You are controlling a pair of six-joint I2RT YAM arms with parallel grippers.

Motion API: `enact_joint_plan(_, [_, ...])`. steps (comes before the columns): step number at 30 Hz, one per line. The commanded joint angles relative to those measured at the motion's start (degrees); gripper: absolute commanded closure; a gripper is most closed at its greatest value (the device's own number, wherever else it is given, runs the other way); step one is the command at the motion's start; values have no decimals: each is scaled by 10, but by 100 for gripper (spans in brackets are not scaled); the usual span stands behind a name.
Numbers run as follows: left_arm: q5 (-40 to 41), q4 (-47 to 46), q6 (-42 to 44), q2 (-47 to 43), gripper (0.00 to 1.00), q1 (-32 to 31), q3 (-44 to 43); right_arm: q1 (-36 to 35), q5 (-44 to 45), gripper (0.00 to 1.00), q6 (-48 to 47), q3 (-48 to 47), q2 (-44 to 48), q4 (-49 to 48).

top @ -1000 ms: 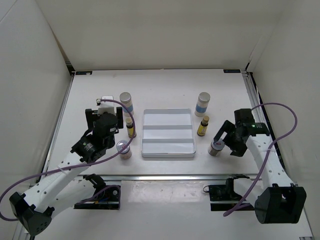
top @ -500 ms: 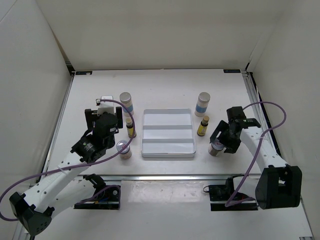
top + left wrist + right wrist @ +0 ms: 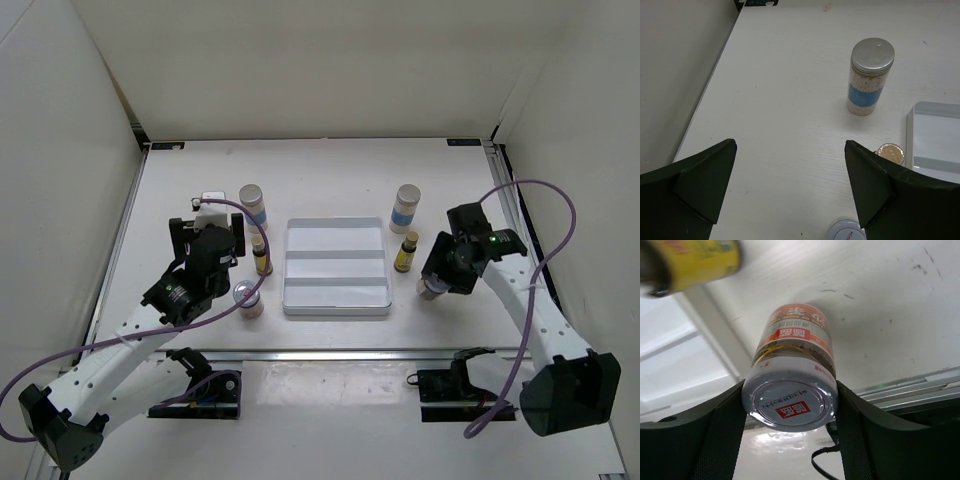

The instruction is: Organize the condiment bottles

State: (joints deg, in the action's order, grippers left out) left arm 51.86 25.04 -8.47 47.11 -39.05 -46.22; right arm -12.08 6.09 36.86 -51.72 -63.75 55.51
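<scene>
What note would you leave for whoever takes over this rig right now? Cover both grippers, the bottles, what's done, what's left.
Left gripper: open, empty, over the table left of the tray.
Right gripper: shut on the right jar, right of the tray.
Standing left of tray: left white bottle, left yellow bottle, left jar. Right: right white bottle, right yellow bottle.
Done: no bottle in the tray. Left: all six to organize.

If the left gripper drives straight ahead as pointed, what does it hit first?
Probably the back wall; the tall blue-banded bottle stands right of the line from the left gripper. Depth unclear.
</scene>
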Motion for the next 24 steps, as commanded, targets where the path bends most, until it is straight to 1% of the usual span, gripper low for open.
enact_joint_plan(1, [11,-1,-5,-9,0,2,2,-39,25,88,-14,-92,31,19])
enact_joint_plan(2, [11,-1,-5,-9,0,2,2,-47,25,91,-14,-104,31,19])
enact_joint_plan(4, [11,-1,-5,-9,0,2,2,-71,25,95,-14,-126,13,27])
enact_joint_plan(5, [11,-1,-5,-9,0,2,2,-80,25,98,-14,-145,6,33])
enact_joint_plan(6, [11,-1,-5,-9,0,2,2,-90,20,100,-14,-154,-1,33])
enact_joint_plan(8, [11,-1,-5,-9,0,2,2,-130,20,100,-20,-169,-25,33])
enact_joint_plan(9, [11,-1,-5,-9,0,2,2,-162,20,100,-20,-184,-44,33])
enact_joint_plan(11, [17,-1,-5,-9,0,2,2,-198,35,100,-20,-195,-61,26])
enact_joint_plan(12, [17,-1,-5,-9,0,2,2,-231,42,100,-14,-195,-70,20])
enact_joint_plan(18, [17,-1,-5,-9,0,2,2,-326,75,100,-14,-229,-181,14])
enact_joint_plan(20, [17,-1,-5,-9,0,2,2,-339,95,100,-21,-236,-199,8])
enact_joint_plan(24, [22,-1,-5,-14,0,2,2,-339,95,100,-35,-241,-246,3])
